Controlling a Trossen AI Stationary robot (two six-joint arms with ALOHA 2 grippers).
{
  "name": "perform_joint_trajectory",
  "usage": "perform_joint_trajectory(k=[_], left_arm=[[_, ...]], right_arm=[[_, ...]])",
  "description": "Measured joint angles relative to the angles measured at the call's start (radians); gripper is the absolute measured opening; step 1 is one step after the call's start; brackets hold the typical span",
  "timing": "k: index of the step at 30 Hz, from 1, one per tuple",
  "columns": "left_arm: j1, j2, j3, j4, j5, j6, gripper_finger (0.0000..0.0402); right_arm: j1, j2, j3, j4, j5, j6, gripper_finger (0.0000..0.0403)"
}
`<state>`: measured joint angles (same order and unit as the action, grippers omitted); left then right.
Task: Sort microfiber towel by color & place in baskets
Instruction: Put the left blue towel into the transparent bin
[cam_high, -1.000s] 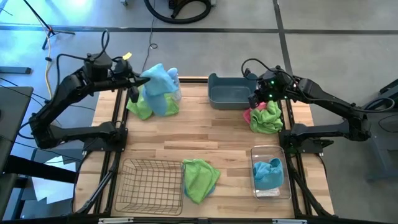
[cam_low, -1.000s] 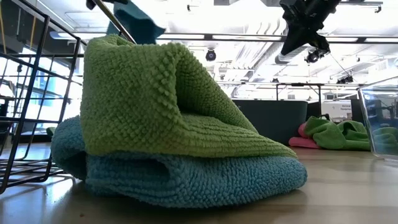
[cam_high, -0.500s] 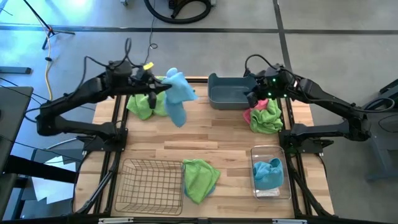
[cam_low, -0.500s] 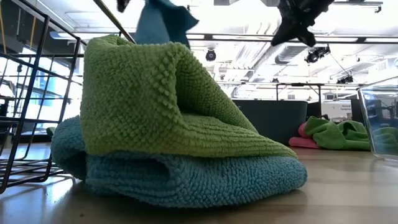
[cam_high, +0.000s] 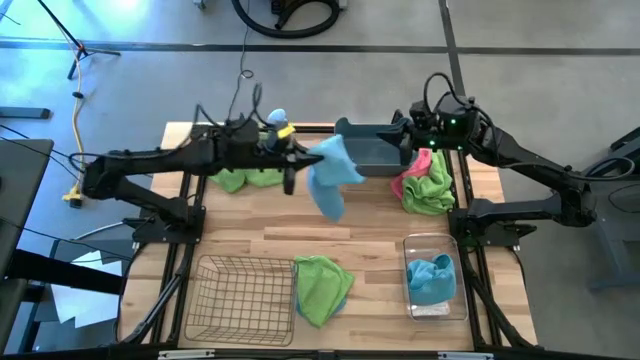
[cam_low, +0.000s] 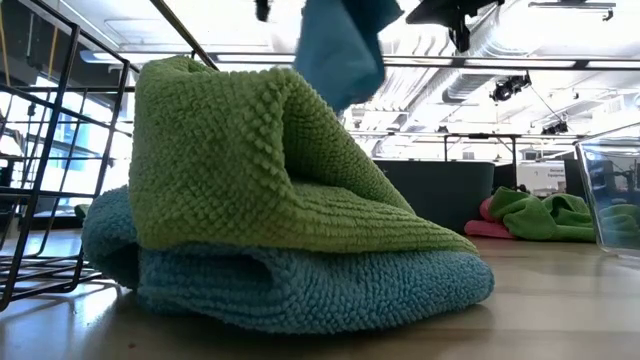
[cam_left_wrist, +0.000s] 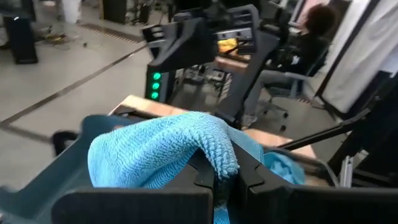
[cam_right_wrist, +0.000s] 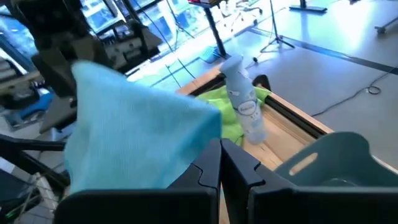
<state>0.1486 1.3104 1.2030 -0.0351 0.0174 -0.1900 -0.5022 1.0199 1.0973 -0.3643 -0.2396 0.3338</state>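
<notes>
Fingers of the left gripper (cam_high: 300, 158) pinch a blue towel (cam_high: 331, 178), lifted clear above the tabletop so it hangs free for carrying. Facing it, the right gripper (cam_high: 408, 137), fingers pressed together and apparently empty, hovers over the blue-grey tub (cam_high: 370, 148), likely awaiting a handoff. A clear bin (cam_high: 434, 281) with 1 blue towel looks like the destination; the wire basket (cam_high: 240, 298) sits empty.

Our two arms are dark, jointed links with black cables looping above the wrists. The left end effector (cam_high: 291, 160) carries a yellow tag; green lights glow by the right end effector (cam_high: 402, 141).
</notes>
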Motion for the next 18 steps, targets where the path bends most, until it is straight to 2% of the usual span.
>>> perform_joint_trajectory(k=[5,13,18], left_arm=[[-0.039,0.098,0.000,0.163,0.022,0.009,0.0000],[-0.079,0.236,0.000,0.390,0.083,0.008,0.0000],[-0.110,0.313,0.004,0.557,0.143,0.008,0.0000]], right_arm=[[0.000,0.000,0.000,0.021,-0.003,0.009,0.0000],[0.000,0.000,0.000,0.202,-0.057,0.091,0.0000],[0.000,0.000,0.000,0.248,-0.057,0.137,0.0000]])
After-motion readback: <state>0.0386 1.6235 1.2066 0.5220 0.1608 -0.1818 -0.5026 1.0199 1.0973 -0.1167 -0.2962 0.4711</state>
